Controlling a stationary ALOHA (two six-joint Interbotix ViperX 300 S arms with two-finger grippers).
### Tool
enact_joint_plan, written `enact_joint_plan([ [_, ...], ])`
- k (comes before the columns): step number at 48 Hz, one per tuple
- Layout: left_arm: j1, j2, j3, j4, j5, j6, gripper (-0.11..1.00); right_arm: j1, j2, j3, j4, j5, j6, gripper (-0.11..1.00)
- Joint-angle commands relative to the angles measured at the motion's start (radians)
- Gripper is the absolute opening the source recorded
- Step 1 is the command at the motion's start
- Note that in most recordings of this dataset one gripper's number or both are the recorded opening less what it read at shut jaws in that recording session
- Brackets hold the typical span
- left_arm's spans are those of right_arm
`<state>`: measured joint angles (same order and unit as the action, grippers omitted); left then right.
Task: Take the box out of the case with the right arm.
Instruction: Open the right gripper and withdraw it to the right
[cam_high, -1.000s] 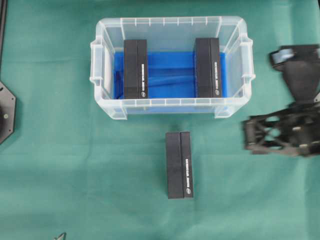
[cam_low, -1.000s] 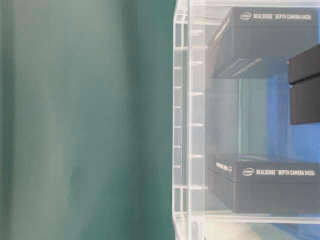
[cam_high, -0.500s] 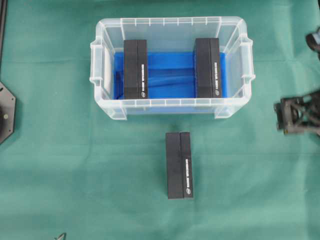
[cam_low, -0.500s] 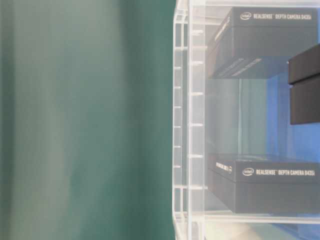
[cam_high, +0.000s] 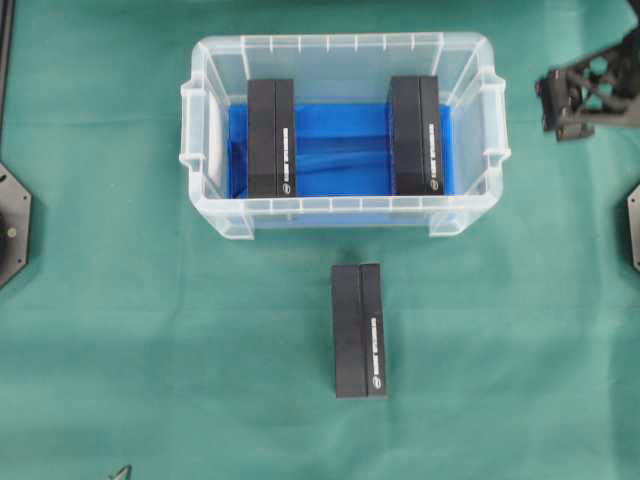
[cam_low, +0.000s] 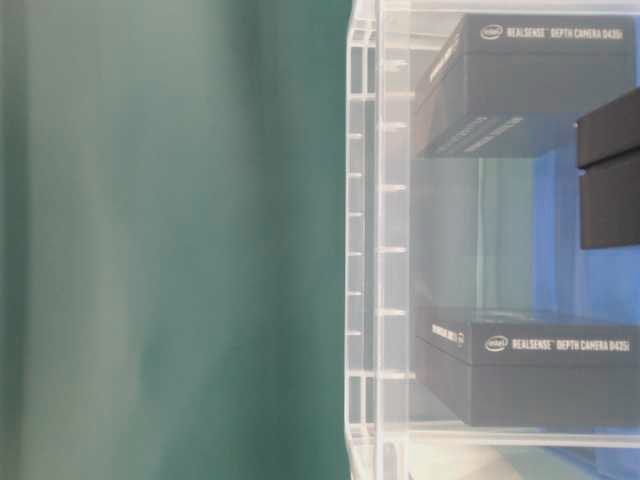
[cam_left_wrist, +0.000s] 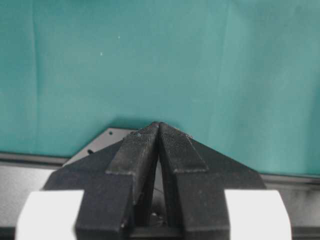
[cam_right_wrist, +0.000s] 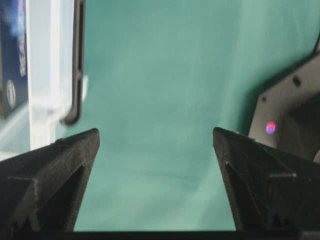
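Note:
The clear case (cam_high: 343, 212) with a blue floor stands at the back middle of the green cloth. Two black boxes lie in it, one on the left (cam_high: 271, 138) and one on the right (cam_high: 415, 135). A third black box (cam_high: 359, 330) lies on the cloth in front of the case. My right gripper (cam_high: 553, 105) is open and empty, to the right of the case's right handle and apart from it. In the right wrist view its fingers (cam_right_wrist: 155, 131) frame bare cloth, with the case's wall (cam_right_wrist: 45, 75) at the left. My left gripper (cam_left_wrist: 159, 124) is shut on nothing.
Black arm base plates sit at the left edge (cam_high: 12, 225) and the right edge (cam_high: 634, 225) of the cloth. The table-level view looks through the case's wall (cam_low: 380, 250) at the boxes (cam_low: 530, 365) inside.
My right gripper has swung from the cloth right of the front box out to the right edge, then back toward the far right, level with the case. The boxes and the case stay put.

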<state>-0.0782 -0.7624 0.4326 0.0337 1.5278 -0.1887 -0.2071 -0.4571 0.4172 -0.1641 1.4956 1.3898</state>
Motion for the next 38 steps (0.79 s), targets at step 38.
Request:
enact_joint_plan([
  [38, -0.002, 0.003, -0.011, 0.003, -0.002, -0.002, 0.0, -0.049, -0.012, 0.005, 0.025, -0.015, -0.029, 0.9],
])
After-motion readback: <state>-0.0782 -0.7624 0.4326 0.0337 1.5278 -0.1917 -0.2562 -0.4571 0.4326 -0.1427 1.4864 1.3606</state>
